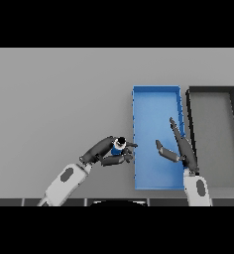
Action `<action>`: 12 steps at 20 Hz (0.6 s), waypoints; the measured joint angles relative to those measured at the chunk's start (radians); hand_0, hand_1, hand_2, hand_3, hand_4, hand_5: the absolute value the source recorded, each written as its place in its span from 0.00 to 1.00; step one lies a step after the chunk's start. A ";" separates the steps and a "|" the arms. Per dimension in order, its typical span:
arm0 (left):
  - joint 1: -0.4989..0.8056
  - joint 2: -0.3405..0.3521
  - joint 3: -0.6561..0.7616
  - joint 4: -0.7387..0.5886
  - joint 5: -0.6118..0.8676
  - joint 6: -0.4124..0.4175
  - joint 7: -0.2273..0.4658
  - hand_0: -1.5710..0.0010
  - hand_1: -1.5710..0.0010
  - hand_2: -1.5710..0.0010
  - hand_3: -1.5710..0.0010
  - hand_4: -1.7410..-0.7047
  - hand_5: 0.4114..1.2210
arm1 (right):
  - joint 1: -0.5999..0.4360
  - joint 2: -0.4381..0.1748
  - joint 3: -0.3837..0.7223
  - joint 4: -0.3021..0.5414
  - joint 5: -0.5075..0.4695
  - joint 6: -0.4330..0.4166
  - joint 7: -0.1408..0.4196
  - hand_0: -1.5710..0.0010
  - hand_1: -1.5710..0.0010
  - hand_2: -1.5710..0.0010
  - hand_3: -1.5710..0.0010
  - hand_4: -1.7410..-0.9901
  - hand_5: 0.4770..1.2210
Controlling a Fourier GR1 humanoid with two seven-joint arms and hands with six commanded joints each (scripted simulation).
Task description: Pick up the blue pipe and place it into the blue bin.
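The blue pipe (119, 146) sits pinched in your left hand (105, 152), fingers and thumb curled round it, just beside the left wall of the blue bin (156, 96) and not yet inside it. Your right hand (181, 149) hangs over the bin's right side, fingers straight and relaxed, holding nothing. A dark bin (211, 90) stands just right of the blue one on the grey table (54, 99).
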 measured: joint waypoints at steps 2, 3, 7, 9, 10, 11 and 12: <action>-0.001 -0.005 0.001 0.009 -0.001 -0.004 0.002 0.00 0.00 0.00 0.08 0.01 1.00 | -0.023 -0.008 -0.005 0.031 -0.010 0.018 0.000 1.00 1.00 1.00 1.00 0.66 0.28; -0.001 -0.006 0.002 0.012 -0.009 0.001 -0.003 0.00 0.00 0.00 0.08 0.01 1.00 | -0.036 -0.008 -0.006 0.035 -0.012 0.019 0.010 1.00 1.00 1.00 1.00 0.68 0.28; 0.002 0.000 0.012 0.007 -0.005 -0.005 -0.022 0.00 0.00 0.00 0.08 0.01 1.00 | -0.036 -0.021 -0.024 -0.002 -0.143 0.120 -0.060 1.00 1.00 1.00 1.00 0.68 0.19; 0.000 -0.003 0.006 0.014 -0.010 -0.013 -0.019 0.00 0.00 0.00 0.08 0.01 1.00 | -0.076 -0.051 -0.039 -0.048 -0.296 0.220 0.003 1.00 1.00 1.00 1.00 0.65 0.10; -0.006 -0.005 0.009 0.007 -0.002 -0.015 -0.023 0.00 0.00 0.00 0.08 0.01 1.00 | -0.091 -0.069 -0.039 -0.071 -0.346 0.250 0.051 1.00 1.00 1.00 1.00 0.63 0.08; -0.002 -0.004 0.010 0.009 -0.005 -0.014 -0.023 0.00 0.00 0.00 0.08 0.01 1.00 | -0.104 -0.090 -0.035 -0.103 -0.410 0.288 0.091 1.00 1.00 1.00 1.00 0.60 0.07; -0.012 -0.001 0.016 0.010 -0.006 -0.014 -0.019 0.00 0.00 0.00 0.08 0.01 1.00 | -0.131 -0.107 -0.030 -0.132 -0.477 0.320 0.129 1.00 1.00 1.00 1.00 0.57 0.05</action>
